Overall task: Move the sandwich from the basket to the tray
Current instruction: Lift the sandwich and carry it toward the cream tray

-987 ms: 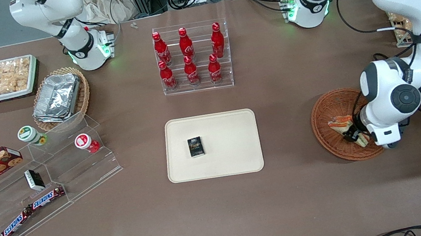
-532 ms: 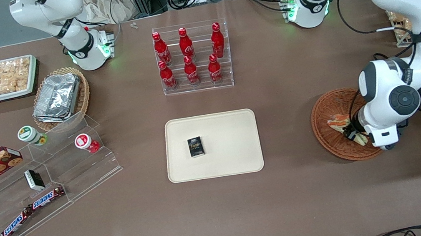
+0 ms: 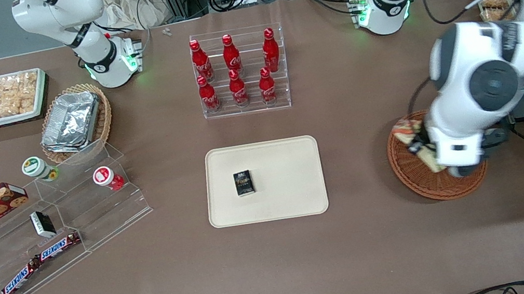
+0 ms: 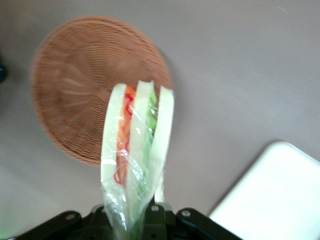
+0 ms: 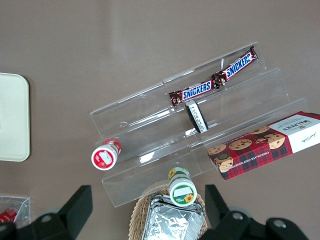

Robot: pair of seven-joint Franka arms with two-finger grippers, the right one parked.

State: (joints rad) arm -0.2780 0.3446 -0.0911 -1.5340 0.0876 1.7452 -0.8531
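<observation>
Tool (image 4: 135, 220) pinching sandwich (image 4: 136, 150), lifted clear above basket (image 3: 417, 180); carry to tray (image 3: 289, 185) still ahead.

the whole surface (image 3: 281, 270) is seen from high at the front. the basket (image 4: 75, 90) and tray (image 4: 280, 200), shared with it, are seen closely from the left wrist, above the gripper (image 4: 145, 220).
</observation>
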